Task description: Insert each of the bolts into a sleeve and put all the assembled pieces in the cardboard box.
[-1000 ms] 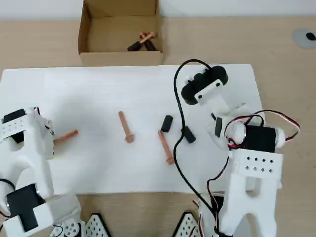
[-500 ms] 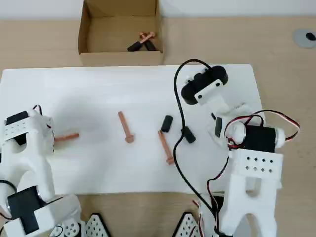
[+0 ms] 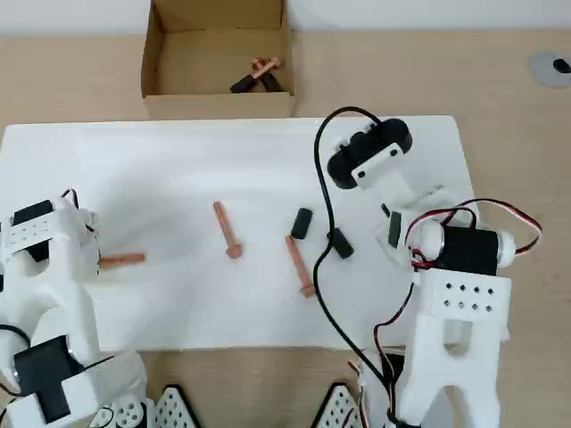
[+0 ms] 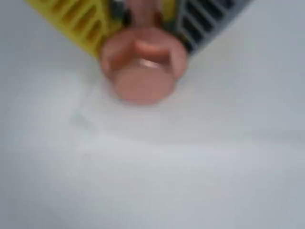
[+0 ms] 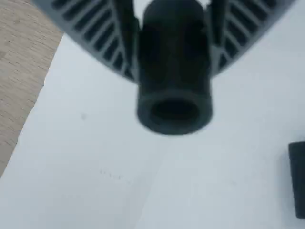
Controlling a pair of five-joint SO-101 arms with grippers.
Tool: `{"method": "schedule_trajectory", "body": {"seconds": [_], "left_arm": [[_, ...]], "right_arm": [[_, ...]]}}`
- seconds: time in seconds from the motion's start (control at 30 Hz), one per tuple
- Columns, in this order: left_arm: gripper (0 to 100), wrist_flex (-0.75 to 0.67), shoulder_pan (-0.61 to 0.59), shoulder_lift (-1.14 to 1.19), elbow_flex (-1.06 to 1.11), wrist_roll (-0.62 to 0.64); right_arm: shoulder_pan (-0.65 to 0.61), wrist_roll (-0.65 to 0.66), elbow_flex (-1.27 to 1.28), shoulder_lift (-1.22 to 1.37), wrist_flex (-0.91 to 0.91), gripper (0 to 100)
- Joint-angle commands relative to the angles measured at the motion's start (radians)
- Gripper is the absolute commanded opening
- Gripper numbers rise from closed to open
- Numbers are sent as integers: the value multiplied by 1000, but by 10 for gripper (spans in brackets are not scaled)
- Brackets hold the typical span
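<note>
My left gripper (image 4: 143, 14) is shut on a copper bolt (image 4: 143, 64), head facing the camera, just above the white sheet; from above that bolt (image 3: 120, 259) sticks out of the left arm at the sheet's left side. My right gripper (image 5: 174, 28) is shut on a black sleeve (image 5: 174, 76), its open bore towards the camera, at the sheet's right side. Two more bolts (image 3: 228, 229) (image 3: 300, 264) and two loose sleeves (image 3: 302, 223) (image 3: 340, 242) lie mid-sheet. The cardboard box (image 3: 161, 53) at the back holds assembled pieces (image 3: 258, 76).
The white sheet (image 3: 178, 169) covers the wooden table. A black cable (image 3: 319, 205) loops from the right arm over the sheet near the loose sleeves. Another sleeve (image 5: 298, 179) edges into the right wrist view. A grey disc (image 3: 550, 67) sits at the far right.
The left arm has drawn back towards the front with its bolt, which has swung from tilted to nearly level. The right arm has stayed still.
</note>
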Motion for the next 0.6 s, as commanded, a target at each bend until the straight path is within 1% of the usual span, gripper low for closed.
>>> {"method": "schedule_trajectory", "body": {"seconds": [0.0,0.07,0.13,0.2,0.23,0.27,0.3,0.47,0.5,0.57], "left_arm": [[6,40,6,2,-60,-81],[6,120,3,2,-163,-186],[6,213,-9,1,-285,-379],[6,261,-21,2,-417,-585],[6,276,-20,2,-482,-663],[6,292,-18,2,-546,-713],[6,311,-17,2,-617,-740],[6,479,-9,2,-997,-753],[6,506,8,2,-1059,-775],[6,559,38,2,-1146,-862]], "right_arm": [[-8,-11,-10,-4,-35,11],[-7,-11,-10,-4,-49,11],[-12,-11,-22,-4,-49,11],[-24,-12,-54,-1,-48,11],[-39,-12,-68,-1,-48,11],[-56,-12,-79,-1,-48,11],[-84,-12,-87,-1,-49,11],[-240,-18,-81,1,-146,11],[-262,-38,-81,1,-181,11],[-305,-86,-74,1,-275,11]]}}
